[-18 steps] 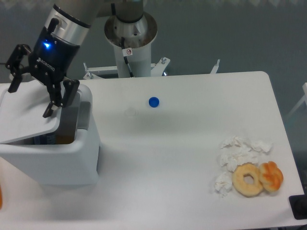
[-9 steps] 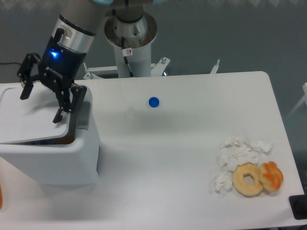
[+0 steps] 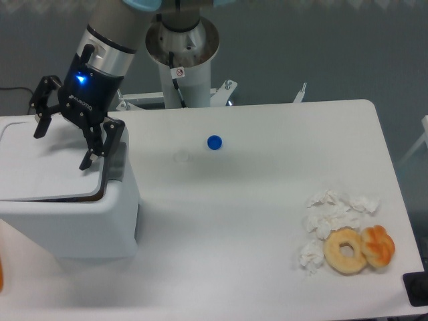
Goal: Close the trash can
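The trash can (image 3: 80, 221) is a large white boxy bin at the left edge of the table. Its flat white lid (image 3: 47, 164) lies nearly level, with a thin dark gap still showing along its front and right edges. A grey latch tab (image 3: 118, 160) sits at the bin's right rim. My gripper (image 3: 62, 144) is open at the lid, one finger over its back left part and the other pressing it down at its right edge near the tab. Nothing is held between the fingers.
A small blue cap (image 3: 214, 142) lies mid-table. At the front right are crumpled white tissues (image 3: 328, 217), a doughnut (image 3: 346, 250) and an orange pastry (image 3: 378, 245). The robot's base column (image 3: 182, 53) stands behind the table. An orange object shows at the left edge (image 3: 1, 275).
The lid has swung down from a clear tilt to almost flat, narrowing the dark opening. The gripper has shifted slightly right and stayed open against the lid.
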Controlling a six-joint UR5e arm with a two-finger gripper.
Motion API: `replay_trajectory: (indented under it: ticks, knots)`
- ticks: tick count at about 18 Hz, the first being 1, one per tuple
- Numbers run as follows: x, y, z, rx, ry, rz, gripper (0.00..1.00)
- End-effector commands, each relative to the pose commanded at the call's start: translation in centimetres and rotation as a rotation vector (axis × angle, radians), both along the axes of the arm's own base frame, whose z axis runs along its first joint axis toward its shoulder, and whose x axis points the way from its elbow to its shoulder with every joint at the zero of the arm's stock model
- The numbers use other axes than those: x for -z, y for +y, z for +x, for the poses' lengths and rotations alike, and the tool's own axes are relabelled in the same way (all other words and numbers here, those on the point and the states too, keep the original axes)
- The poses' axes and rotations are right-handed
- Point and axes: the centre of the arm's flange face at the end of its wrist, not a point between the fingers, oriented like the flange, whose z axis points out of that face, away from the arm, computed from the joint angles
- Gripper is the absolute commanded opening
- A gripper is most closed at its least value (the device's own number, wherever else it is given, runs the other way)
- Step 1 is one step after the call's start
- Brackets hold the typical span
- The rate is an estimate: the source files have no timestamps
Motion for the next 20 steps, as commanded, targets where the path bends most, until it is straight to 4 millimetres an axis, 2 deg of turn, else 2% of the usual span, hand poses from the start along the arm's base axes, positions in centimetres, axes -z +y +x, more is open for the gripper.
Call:
replay_trajectory:
  ticks: [4, 20]
  knots:
    - [0.23, -0.55, -0.17, -0.017, -0.016, -0.013, 1.00]
    - [0.74, -0.37, -0.71, -0.044, -0.039, -0.026, 1.00]
